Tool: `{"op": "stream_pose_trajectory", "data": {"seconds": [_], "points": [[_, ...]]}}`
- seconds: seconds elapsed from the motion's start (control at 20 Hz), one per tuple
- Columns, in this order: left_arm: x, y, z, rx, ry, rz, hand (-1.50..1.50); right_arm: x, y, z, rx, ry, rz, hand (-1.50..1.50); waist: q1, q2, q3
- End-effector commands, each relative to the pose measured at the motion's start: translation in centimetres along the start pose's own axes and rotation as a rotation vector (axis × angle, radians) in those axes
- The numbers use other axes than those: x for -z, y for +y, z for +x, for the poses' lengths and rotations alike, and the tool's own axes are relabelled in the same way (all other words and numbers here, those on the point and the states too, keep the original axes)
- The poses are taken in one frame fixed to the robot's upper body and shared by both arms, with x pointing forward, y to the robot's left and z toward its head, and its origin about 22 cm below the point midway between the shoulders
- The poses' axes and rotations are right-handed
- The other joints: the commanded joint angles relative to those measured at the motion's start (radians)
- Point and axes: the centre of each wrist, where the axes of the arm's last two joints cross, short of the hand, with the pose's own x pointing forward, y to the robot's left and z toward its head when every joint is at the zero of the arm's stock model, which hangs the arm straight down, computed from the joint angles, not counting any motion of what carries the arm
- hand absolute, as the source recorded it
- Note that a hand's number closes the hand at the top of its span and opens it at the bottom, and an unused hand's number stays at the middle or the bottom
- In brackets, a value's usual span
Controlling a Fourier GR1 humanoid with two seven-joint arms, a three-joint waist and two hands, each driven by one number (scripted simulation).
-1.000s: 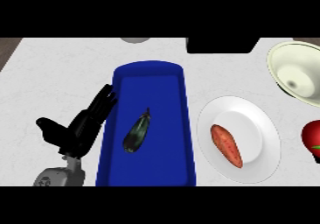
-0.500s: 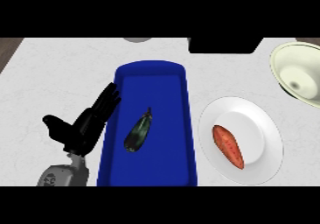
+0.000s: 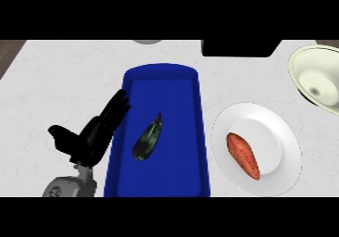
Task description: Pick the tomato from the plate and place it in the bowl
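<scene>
A white plate [image 3: 262, 124] lies right of centre with one oblong orange-red vegetable [image 3: 243, 155] on it; no round tomato shows in the head view. The cream bowl [image 3: 321, 77] sits at the upper right, partly cut off by the edge, with nothing visible in it. My left hand [image 3: 90, 139] is open at the lower left, fingers straight and pointing up along the left wall of a blue tray [image 3: 173, 92]. It holds nothing. My right hand does not show.
The long blue tray fills the middle of the counter and holds a dark green eggplant [image 3: 147, 140]. A black block [image 3: 241, 47] stands at the back edge, with a grey round thing [image 3: 148, 41] to its left. The white counter stretches left of the tray.
A red round thing with a green top at the right edge one second ago is out of view now. My left hand has drifted slightly right, toward the tray.
</scene>
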Motion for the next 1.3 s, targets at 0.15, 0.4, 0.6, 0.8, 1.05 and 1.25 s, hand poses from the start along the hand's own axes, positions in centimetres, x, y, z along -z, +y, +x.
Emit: {"op": "stream_pose_trajectory", "data": {"seconds": [0.15,0.4,0.6,0.8,1.05,1.25], "points": [[-0.5,2.0,-0.5,0.015,-0.007,-0.012,0.0,4.9,3.1,-3.3,-0.081,0.006,-0.014,1.5,0.014,0.005,0.0],[1.0,0.6,1.4,-0.01,-0.016,-0.049,0.0,6.0,7.3,-5.7,-0.156,0.043,-0.012,1.5,0.036,0.014,0.002],[0.9,0.6,1.0,0.007,-0.034,-0.047,0.0,6.2,7.0,-8.6,-0.149,0.212,0.127,1.5,0.048,0.021,0.003],[1.2,-0.9,0.9,-0.002,0.004,-0.064,0.0,6.8,8.3,-8.2,-0.069,0.281,0.161,-1.5,0.057,0.023,0.004],[0.8,-0.1,1.1,0.015,-0.032,-0.054,0.0,5.3,9.5,-10.9,0.134,0.215,0.099,-1.5,0.058,0.025,0.007],[1.3,0.4,0.4,0.004,0.0,-0.025,0.0,6.4,9.4,-8.9,0.464,0.177,-0.074,-1.5,0.027,0.017,0.007]]}}
